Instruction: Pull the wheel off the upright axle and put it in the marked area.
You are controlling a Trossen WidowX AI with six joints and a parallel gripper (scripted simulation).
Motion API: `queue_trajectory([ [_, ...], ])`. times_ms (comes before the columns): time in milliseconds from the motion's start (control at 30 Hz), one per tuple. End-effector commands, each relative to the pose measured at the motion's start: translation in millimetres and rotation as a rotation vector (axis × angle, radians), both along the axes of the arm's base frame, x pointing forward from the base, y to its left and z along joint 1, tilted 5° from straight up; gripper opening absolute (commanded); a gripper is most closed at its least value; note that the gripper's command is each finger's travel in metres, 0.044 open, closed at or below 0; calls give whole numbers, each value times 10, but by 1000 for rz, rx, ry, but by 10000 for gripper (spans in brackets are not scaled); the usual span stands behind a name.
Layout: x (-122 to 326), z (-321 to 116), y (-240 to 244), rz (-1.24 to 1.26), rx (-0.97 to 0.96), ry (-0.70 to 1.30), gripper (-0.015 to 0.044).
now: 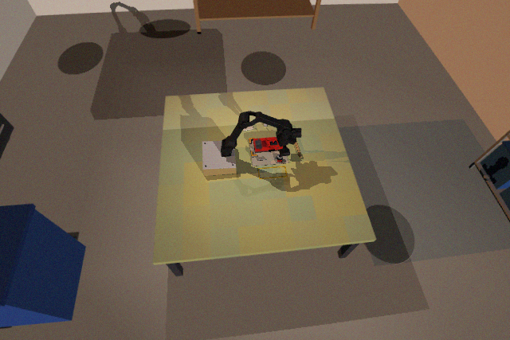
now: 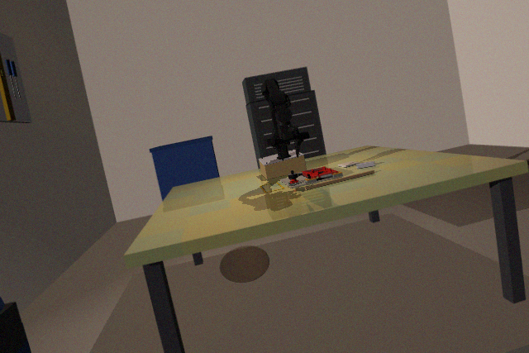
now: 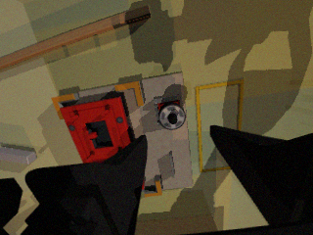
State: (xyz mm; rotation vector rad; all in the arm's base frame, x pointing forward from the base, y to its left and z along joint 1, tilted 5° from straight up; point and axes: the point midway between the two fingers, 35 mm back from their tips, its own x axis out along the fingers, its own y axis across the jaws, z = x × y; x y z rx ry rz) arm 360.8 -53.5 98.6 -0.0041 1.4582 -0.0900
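- The gripper (image 1: 284, 147) (image 2: 291, 152) (image 3: 177, 134) hangs above the work, its two black fingers spread wide with nothing between them.
- The wheel (image 1: 280, 158) (image 2: 293, 175) (image 3: 171, 116), dark-rimmed and spoked in gray, sits raised over a red piece near one edge of the gray board (image 1: 269, 162) (image 3: 181, 171), outside the marked area.
- The marked area (image 1: 272, 172) (image 2: 265, 188) (image 3: 210, 113), a yellow-outlined rectangle, lies on the table (image 1: 263, 212) (image 2: 192, 221) (image 3: 29, 93) just beside the board.
- A red block (image 1: 260, 145) (image 2: 322, 173) (image 3: 110, 117) with a dark recess rests at the board's other side, among orange corner brackets.
- A brown stick (image 1: 299, 150) (image 2: 341, 180) (image 3: 73, 44) lies apart from the board.
- The black arm (image 1: 261, 117) (image 2: 279, 110) rises from a pale-topped box (image 1: 209, 163) (image 2: 279, 168), arching over the board.
- Behind the table in the exterior view stand a dark cabinet (image 2: 318, 126) and a blue bin (image 1: 41, 262) (image 2: 188, 167).
- Beyond the table in the top view, a wooden shelf (image 1: 255, 17) stands by the wall.
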Motion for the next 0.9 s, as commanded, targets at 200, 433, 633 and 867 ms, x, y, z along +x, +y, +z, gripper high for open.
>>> queue_trajectory([
  [200, 6, -239, -11, 1, 5, 10, 300],
  [433, 33, -764, -54, 1, 5, 10, 300],
  [633, 30, -778, -61, 1, 5, 10, 300],
  [867, 30, -778, -61, 1, 5, 10, 300],
])
